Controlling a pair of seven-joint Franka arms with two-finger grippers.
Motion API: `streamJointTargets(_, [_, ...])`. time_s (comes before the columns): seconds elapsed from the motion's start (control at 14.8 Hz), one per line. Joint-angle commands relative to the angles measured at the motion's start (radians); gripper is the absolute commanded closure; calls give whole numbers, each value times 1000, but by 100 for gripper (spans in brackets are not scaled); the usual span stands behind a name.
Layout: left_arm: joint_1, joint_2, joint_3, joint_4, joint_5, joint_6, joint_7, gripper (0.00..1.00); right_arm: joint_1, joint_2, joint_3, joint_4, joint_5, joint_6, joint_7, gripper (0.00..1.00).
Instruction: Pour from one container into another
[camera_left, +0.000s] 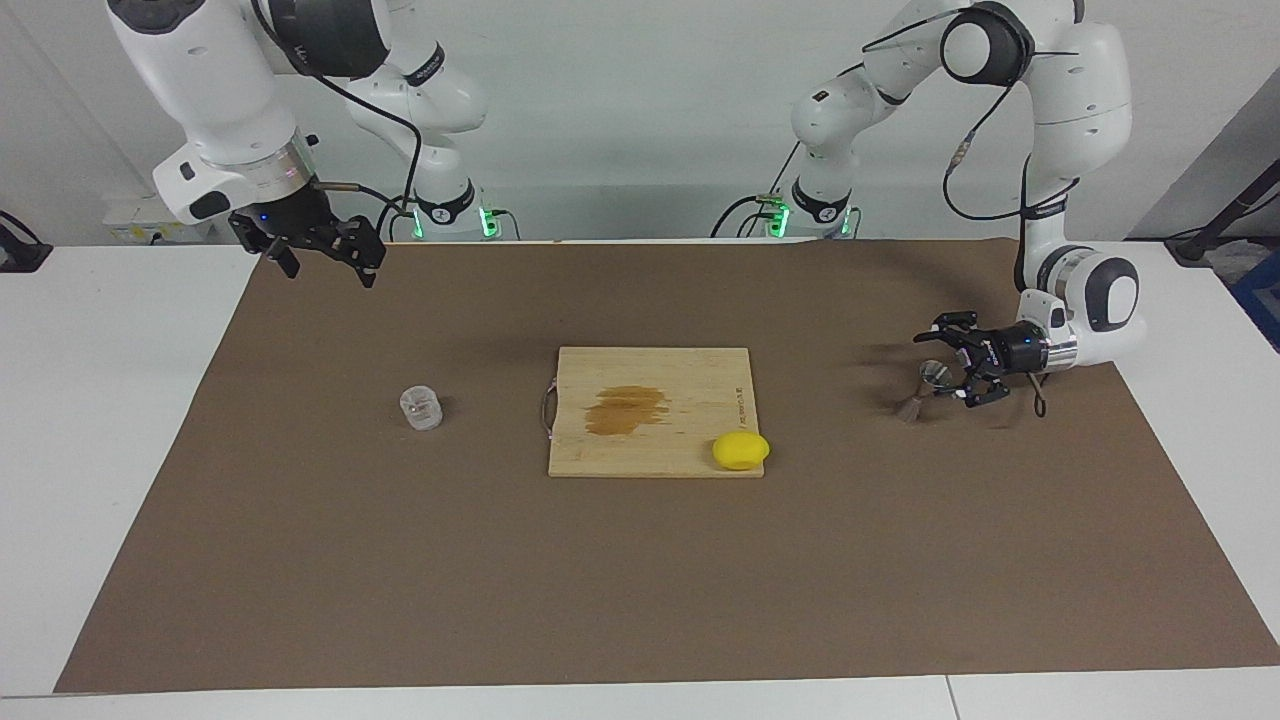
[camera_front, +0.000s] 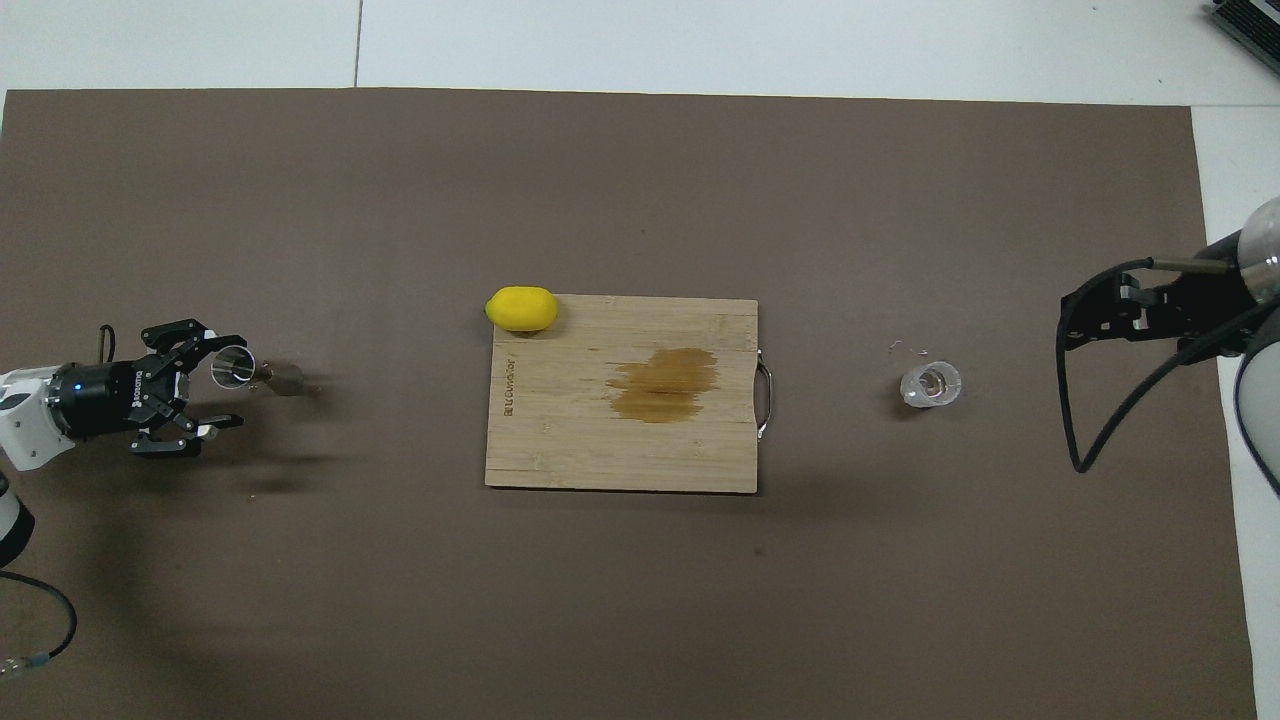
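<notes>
Brown mat (camera_left: 640, 560) covers the table; a cutting board (camera_left: 690, 380) with a lemon (camera_left: 741, 450) lies at its centre. Left arm reaches low and level, left gripper (camera_left: 948, 372) spread beside the metal jigger (camera_left: 925, 388), apart from it. Right arm waits, right gripper (camera_left: 325, 262) raised, spread. Glass cup (camera_left: 421, 407) stands toward the right arm's end.
</notes>
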Motion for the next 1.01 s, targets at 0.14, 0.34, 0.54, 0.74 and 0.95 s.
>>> streamJointTargets(0.14, [2, 3, 0, -3, -21, -6, 89, 2, -15, -24, 5, -33, 23, 20, -9, 0])
streamJointTargets(0.34, [-2, 3, 1, -11, -21, 4, 120, 2, -15, -26, 5, -38, 23, 20, -7, 0])
streamJointTargets(0.54, [-2, 3, 1, -11, -21, 7, 120, 2, -15, -26, 5, -38, 23, 20, -9, 0])
streamJointTargets(0.74, [-4, 3, 1, -11, -19, 21, 120, 2, -15, -27, 5, -42, 23, 20, -9, 0])
streamJointTargets(0.95, [-4, 3, 1, -14, -19, 26, 120, 2, -15, -32, 5, -52, 23, 20, -9, 0])
